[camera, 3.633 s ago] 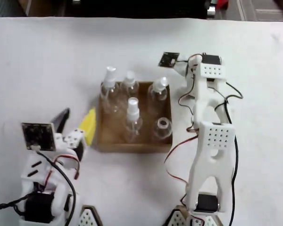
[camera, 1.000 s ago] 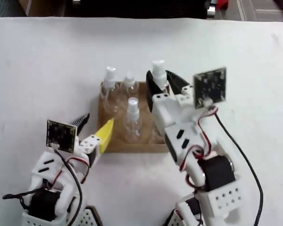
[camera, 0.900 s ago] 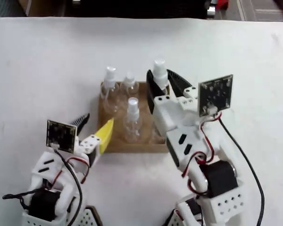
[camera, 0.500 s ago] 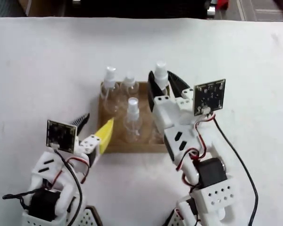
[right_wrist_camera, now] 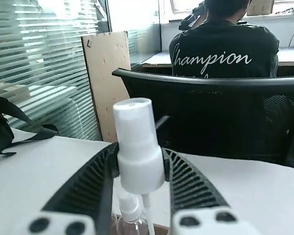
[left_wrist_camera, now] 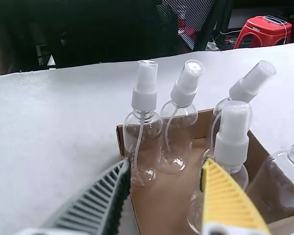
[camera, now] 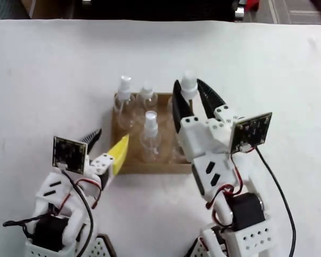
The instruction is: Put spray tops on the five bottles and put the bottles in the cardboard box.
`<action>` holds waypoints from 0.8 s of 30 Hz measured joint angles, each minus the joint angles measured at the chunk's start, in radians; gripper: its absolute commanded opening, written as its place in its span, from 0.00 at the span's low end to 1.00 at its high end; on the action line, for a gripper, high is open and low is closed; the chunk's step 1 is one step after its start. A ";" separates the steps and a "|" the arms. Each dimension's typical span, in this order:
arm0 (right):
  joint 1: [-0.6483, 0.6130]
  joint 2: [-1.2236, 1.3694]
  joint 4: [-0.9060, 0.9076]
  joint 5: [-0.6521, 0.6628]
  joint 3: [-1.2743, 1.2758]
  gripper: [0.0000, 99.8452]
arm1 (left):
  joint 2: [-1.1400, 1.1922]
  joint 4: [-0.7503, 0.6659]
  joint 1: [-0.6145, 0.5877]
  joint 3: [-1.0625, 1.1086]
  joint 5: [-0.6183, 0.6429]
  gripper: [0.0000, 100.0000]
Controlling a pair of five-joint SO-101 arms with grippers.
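The cardboard box (camera: 129, 160) sits mid-table with clear bottles standing in it. Three capped bottles (camera: 124, 101) (camera: 147, 95) (camera: 150, 135) show from above. In the left wrist view several bottles (left_wrist_camera: 143, 132) wear spray tops and one bottle (left_wrist_camera: 288, 171) at the box's front right has an open neck. My right gripper (camera: 189, 99) hangs over the box's right side, shut on a white spray top (camera: 189, 85) (right_wrist_camera: 137, 147) whose dip tube dangles below. My left gripper (camera: 105, 144) (left_wrist_camera: 165, 169) stands open at the box's front left corner, holding nothing.
The right arm's body (camera: 224, 176) and its red and black cables cover the box's front right corner from above. White tabletop (camera: 53, 69) stretches to the left and beyond the box. The table's far edge (camera: 150, 20) borders a dark area.
The right arm came in from just right of the box and now holds a spray top over the box, drifting slightly right and nearer. The left gripper moved up to the box, then stayed.
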 measured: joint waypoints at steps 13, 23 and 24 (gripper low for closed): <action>0.000 -0.009 0.000 0.008 0.092 0.02 | 0.000 0.000 0.000 0.000 0.000 0.22; -0.003 -0.009 0.112 0.008 0.097 0.02 | 0.000 0.000 0.000 0.000 0.000 0.22; -0.003 -0.009 0.126 0.008 0.097 0.02 | 0.000 0.000 0.000 0.000 0.000 0.22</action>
